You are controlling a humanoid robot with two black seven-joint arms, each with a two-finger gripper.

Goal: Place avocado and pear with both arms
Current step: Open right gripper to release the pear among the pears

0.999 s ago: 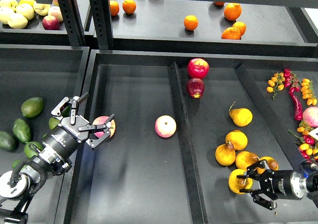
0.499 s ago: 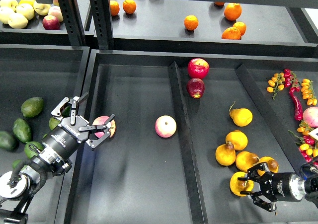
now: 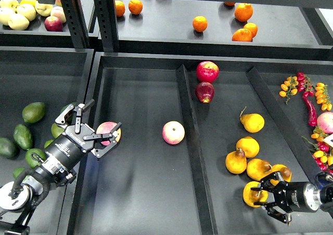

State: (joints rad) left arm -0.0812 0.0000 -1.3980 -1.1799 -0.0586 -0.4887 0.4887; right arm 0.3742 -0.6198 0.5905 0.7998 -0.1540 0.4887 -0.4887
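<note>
1. The right gripper (image 3: 264,201), by the near right corner of the central tray (image 3: 140,193), has slid back toward that corner over the last second; its fingers are spread round a yellow-orange pear (image 3: 252,194), the nearest of the cluster, and appear to touch it, though whether they truly grip is hard to judge at this size.
2. The pear has moved only slightly and still lies beside its neighbours; the pick is not finished.
3. The left gripper (image 3: 89,128) hovers over the tray's left wall with its jaws wide apart and nothing held; it has dipped only slightly.
4. A pink apple (image 3: 108,133) lies just inside the tray beside the lower finger; this is not the target.
5. The nearest avocado (image 3: 59,128) sits just outside the tray's left wall, partly hidden under the gripper body; others lie farther left; none has been taken, so that half of the task has yet to start.
</note>
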